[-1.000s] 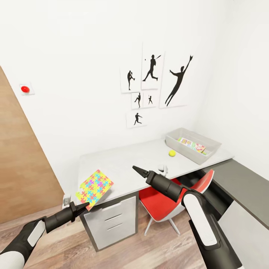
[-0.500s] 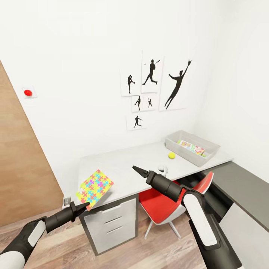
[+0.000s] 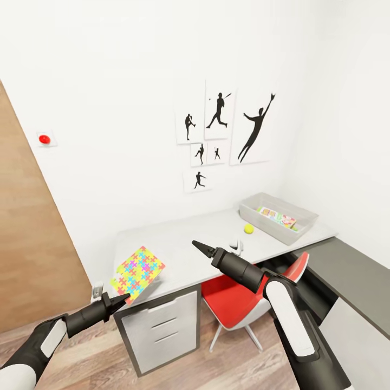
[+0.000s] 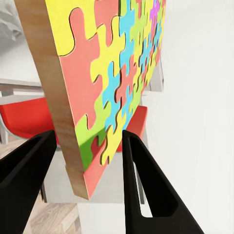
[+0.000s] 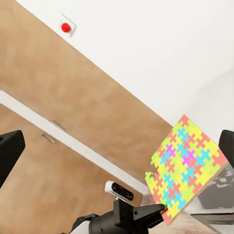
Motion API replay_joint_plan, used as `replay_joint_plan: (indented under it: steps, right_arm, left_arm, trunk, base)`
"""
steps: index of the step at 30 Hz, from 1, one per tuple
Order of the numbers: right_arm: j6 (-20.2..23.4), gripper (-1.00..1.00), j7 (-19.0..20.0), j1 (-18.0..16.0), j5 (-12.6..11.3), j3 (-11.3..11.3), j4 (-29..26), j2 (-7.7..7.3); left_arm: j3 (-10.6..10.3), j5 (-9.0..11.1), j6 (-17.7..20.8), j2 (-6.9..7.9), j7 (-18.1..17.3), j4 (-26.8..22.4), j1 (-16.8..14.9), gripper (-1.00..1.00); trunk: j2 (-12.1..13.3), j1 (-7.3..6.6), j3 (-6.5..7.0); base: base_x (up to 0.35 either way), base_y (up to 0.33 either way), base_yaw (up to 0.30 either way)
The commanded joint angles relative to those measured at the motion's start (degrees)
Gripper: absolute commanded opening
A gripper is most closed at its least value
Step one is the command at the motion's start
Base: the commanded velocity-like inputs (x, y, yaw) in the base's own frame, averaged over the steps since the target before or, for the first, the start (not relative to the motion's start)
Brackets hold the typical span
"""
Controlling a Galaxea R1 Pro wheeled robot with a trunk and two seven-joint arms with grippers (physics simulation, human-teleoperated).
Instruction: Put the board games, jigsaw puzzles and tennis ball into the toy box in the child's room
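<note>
Jigsaw puzzle (image 3: 137, 273) held up in the air just off the near-left corner of the counter (image 3: 184, 244), pinched by its lower edge in the left hand (image 3: 125, 297), mosaic face tilted up toward the head camera. Seen close in the left wrist view: one finger flat on the coloured face, the other at the plain wooden back, gripping only a narrow strip near one corner.

Right hand (image 3: 197, 246) spread wide and carrying nothing, poised over the front edge of the counter, above the red chair (image 3: 238, 303).

Toy box (image 3: 303, 214) far along the counter at its right end, well apart from the jigsaw puzzle, with a flat colourful item (image 3: 277, 217) already lying inside. Tennis ball (image 3: 248, 228) on the counter just beside the near side of the toy box. Small white object (image 3: 236, 247) near the front edge, too small to identify.

Judged from the look of it: a thin, stiff, wood-backed board, light, not fragile, unlikely to flex. Smooth faces, so probably prone to pivoting or slipping in such a shallow corner pinch. Better taken deeper across an edge, nearer the middle of a side. Best carried level and lowered flat over the rolled rim.
</note>
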Motion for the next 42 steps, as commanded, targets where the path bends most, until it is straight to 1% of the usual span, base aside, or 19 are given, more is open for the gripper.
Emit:
replay_joint_plan:
  steps: [1, 20, 42]
  right_arm:
    - [0.3, 1.00, 0.2, -0.1, 0.1, -0.1, 0.0, 0.03]
    - [0.2, 1.00, 0.3, 0.4, 0.0, 0.0, -0.1, 0.10]
    - [0.2, 1.00, 0.3, 0.6, 0.0, 0.0, -0.1, 0.12]
  left_arm:
    - [0.0, 0.2, 0.3, 0.00, 0.0, 0.0, -0.1, -1.00]
    - [0.0, 0.2, 0.4, 0.06, -0.3, 0.0, -0.1, -1.00]
    - [-0.1, 0.1, 0.4, 0.07, -0.3, 0.0, -0.1, -1.00]
  trunk:
    - [-0.1, 0.04, -0.06]
    - [-0.1, 0.04, 0.18]
    - [-0.1, 0.04, 2.16]
  base:
    - [0.000, 0.000, 0.000]
    - [0.000, 0.000, 0.000]
    - [0.000, 0.000, 0.000]
